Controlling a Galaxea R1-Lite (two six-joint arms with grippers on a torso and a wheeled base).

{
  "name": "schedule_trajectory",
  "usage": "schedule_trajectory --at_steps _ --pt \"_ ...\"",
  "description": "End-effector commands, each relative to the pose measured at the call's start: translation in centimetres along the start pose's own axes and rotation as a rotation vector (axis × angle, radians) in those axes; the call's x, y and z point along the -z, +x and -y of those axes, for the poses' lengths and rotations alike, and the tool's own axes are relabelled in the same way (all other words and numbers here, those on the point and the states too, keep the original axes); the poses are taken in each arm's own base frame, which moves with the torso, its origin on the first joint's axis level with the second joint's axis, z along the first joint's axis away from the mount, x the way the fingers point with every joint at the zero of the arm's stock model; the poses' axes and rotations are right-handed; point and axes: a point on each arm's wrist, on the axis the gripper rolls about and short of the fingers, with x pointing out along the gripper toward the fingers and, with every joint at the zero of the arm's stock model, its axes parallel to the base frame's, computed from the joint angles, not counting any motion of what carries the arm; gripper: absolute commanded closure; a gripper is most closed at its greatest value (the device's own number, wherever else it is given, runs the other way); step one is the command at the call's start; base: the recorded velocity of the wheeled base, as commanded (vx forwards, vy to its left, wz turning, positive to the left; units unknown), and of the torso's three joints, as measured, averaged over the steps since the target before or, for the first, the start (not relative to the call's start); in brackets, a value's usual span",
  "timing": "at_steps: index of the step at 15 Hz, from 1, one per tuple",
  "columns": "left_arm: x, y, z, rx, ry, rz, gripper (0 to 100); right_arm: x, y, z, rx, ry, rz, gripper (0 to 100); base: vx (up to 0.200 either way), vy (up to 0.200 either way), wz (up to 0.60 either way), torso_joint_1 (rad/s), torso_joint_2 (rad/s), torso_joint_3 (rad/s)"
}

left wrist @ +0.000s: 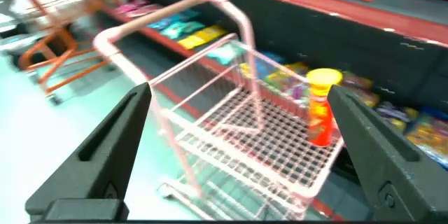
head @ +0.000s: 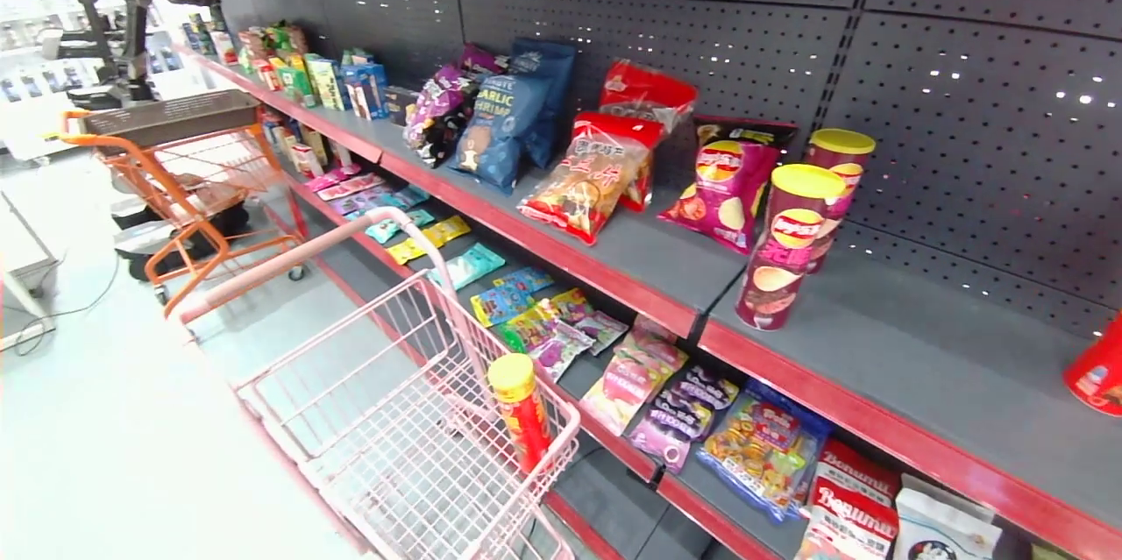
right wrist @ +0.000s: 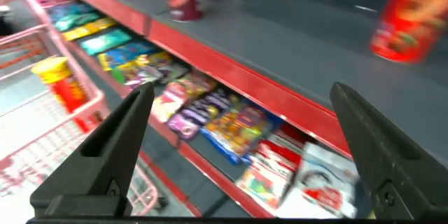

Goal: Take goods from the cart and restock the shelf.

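Observation:
A pink wire cart (head: 386, 420) stands in the aisle beside the shelf. One red chip can with a yellow lid (head: 520, 409) stands upright in its corner nearest the shelf. My left gripper (left wrist: 238, 147) hangs open above the cart (left wrist: 238, 133), the same can (left wrist: 320, 107) seen between its fingers, farther off. My right gripper (right wrist: 245, 154) is open beside the shelf edge (right wrist: 238, 77), with nothing between its fingers; the can (right wrist: 61, 84) and cart (right wrist: 35, 133) lie off to one side. Two purple chip cans (head: 793, 236) stand on the grey middle shelf (head: 920, 367).
Snack bags fill the middle shelf's left part (head: 561, 166) and the lower shelf (head: 614, 367). A red can (head: 1097, 372) sits at the far right. An orange cart (head: 188, 183) stands farther down the aisle. A perforated back panel (head: 964, 104) backs the shelf.

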Motion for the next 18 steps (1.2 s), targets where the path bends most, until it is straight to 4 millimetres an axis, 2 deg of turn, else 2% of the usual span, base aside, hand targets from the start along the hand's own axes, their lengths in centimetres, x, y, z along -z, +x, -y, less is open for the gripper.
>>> schedule_trajectory --at_steps 1,18 --pt "0.00 0.01 0.00 0.000 0.000 -0.001 0 0.00 0.01 0.00 -0.002 0.000 -0.001 0 0.000 0.000 0.00 0.000 0.00 0.000" --pt "0.00 0.01 0.00 0.000 0.000 -0.001 0 0.00 0.01 0.00 -0.002 0.001 -0.001 0 0.000 0.000 0.00 -0.137 0.32 0.181"
